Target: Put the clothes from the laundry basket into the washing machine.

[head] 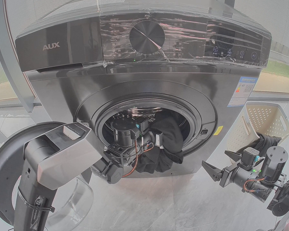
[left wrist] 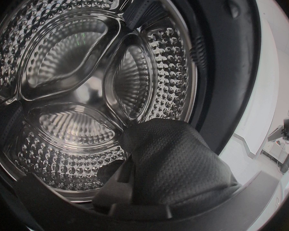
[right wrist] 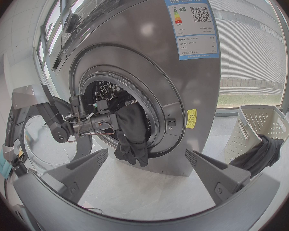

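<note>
Pale floor tiles (head: 170, 202) fronted the grey front-loading washing machine (head: 86, 90), its lower door rim draped with a black knit garment (head: 170, 141) at the left gripper (head: 157, 140) — held in its jaws — likely needing a deeper push into the dimpled steel drum (left wrist: 70, 81); the right gripper (head: 215, 159) hung wide-jawed, empty, near the cream perforated plastic laundry basket (head: 266, 116).

We see daylight from the windows (right wrist: 250, 64); the drum (left wrist: 70, 81) glints in dimness; wrist views bend, darkening at edges.
</note>
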